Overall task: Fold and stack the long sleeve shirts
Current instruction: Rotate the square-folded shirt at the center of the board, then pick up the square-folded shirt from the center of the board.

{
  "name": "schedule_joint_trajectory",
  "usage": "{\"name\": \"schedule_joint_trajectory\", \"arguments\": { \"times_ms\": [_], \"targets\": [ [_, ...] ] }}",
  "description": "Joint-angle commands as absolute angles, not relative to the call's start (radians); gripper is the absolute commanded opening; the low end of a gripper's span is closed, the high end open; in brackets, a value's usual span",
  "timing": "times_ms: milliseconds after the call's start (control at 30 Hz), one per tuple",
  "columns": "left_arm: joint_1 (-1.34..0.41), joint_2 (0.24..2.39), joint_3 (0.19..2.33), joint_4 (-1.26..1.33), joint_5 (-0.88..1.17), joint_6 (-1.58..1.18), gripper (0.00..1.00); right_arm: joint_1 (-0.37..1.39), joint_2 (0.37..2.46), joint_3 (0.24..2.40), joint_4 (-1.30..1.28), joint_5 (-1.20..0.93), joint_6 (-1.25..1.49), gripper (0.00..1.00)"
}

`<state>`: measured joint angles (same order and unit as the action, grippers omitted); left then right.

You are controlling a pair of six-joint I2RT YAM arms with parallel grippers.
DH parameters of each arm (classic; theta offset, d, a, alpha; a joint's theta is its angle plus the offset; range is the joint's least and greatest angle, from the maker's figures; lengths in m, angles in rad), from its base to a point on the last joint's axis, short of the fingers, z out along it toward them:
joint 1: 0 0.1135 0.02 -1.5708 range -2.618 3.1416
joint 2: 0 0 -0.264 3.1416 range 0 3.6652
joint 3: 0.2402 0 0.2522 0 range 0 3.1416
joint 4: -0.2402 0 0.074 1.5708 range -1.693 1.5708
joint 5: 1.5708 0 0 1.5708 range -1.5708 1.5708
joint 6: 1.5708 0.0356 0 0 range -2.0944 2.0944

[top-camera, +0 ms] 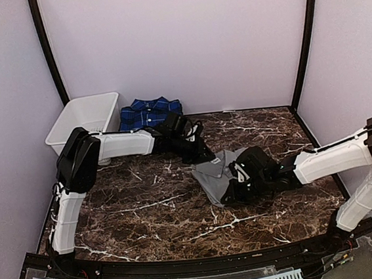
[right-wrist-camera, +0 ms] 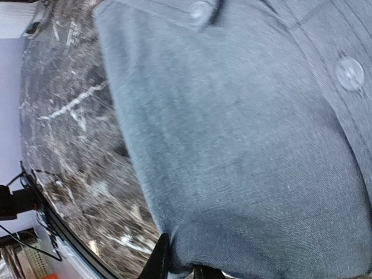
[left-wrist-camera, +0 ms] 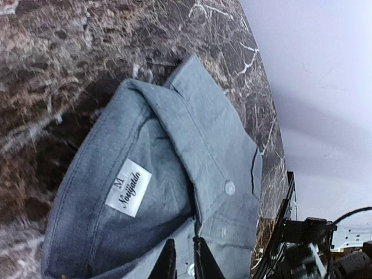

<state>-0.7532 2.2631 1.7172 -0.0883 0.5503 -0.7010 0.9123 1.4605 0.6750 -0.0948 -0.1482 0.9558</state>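
Observation:
A light grey long sleeve shirt (top-camera: 214, 171) lies folded in the middle of the marble table. The left wrist view shows its collar and white label (left-wrist-camera: 128, 187). My left gripper (left-wrist-camera: 185, 261) is slightly open above the button placket just below the collar, with nothing pinched in the narrow gap between its fingers. My right gripper (right-wrist-camera: 183, 268) is opening at the shirt's near folded edge (right-wrist-camera: 244, 174), which bunches between the fingertips. From above, the left gripper (top-camera: 204, 156) sits at the shirt's far side and the right gripper (top-camera: 236, 191) at its near right side. A dark blue plaid shirt (top-camera: 149, 111) lies folded at the back.
A white plastic basket (top-camera: 82, 120) stands at the back left, next to the plaid shirt. The dark marble tabletop (top-camera: 146, 209) stretches toward the near edge. Purple walls close off the back and both sides.

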Motion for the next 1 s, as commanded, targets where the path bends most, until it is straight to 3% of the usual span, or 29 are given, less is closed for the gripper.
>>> {"name": "schedule_joint_trajectory", "arguments": {
  "times_ms": [0,100,400,600,800,967],
  "targets": [
    [-0.726,2.323,1.866,-0.203,0.581,-0.633,0.1,0.925,1.554,0.804,0.064,-0.23,0.955,0.2],
    [-0.706,2.323,1.934,-0.239,0.562,-0.625,0.14,0.925,1.601,0.894,0.047,-0.248,0.912,0.37],
    [-0.648,2.163,1.861,-0.295,0.469,-0.606,0.3,0.886,1.572,1.011,-0.128,-0.201,0.739,0.65],
    [-0.644,2.089,1.718,-0.272,0.448,-0.615,0.34,0.726,1.559,1.004,-0.177,-0.16,0.626,0.68],
    [-0.644,2.089,1.622,-0.24,0.407,-0.617,0.49,0.58,1.65,1.071,-0.177,-0.116,0.502,0.73],
    [-0.644,2.126,1.628,-0.246,0.401,-0.622,0.51,0.536,1.763,1.185,-0.223,-0.036,0.417,0.75]
  ]
}}
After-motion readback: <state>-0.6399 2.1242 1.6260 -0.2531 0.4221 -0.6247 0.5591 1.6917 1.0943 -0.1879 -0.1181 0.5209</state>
